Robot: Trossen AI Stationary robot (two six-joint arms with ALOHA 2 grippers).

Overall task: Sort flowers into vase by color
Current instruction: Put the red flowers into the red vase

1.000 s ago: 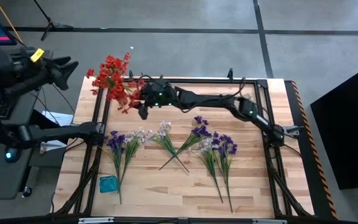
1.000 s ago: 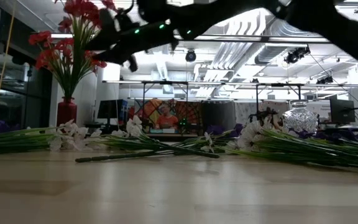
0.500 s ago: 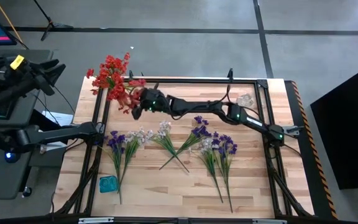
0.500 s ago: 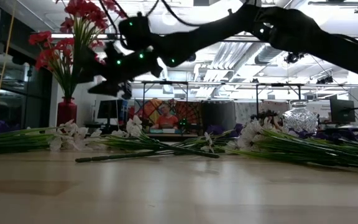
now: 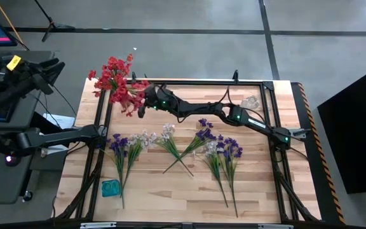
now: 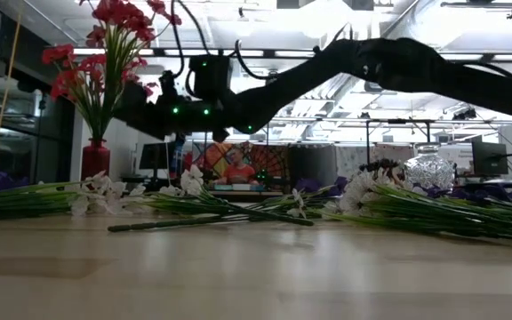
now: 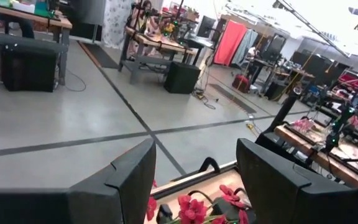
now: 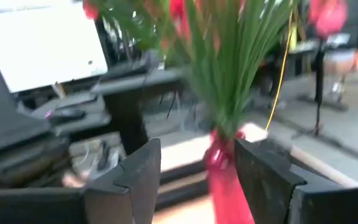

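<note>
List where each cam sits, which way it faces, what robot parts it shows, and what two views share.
High: above the table, looking straight down; both arms, right gripper by the red flowers.
Low: at tabletop height, looking level across into the room; right arm overhead.
Left wrist: on the left arm off the table's left edge, facing the room floor; its open fingers.
Right wrist: on the right arm, facing the red vase; its open fingers.
Shared: the red flowers appear in all four views.

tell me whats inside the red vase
Red flowers on green stems stand in the red vase. Its opaque wall hides the stem ends and anything else inside.
</note>
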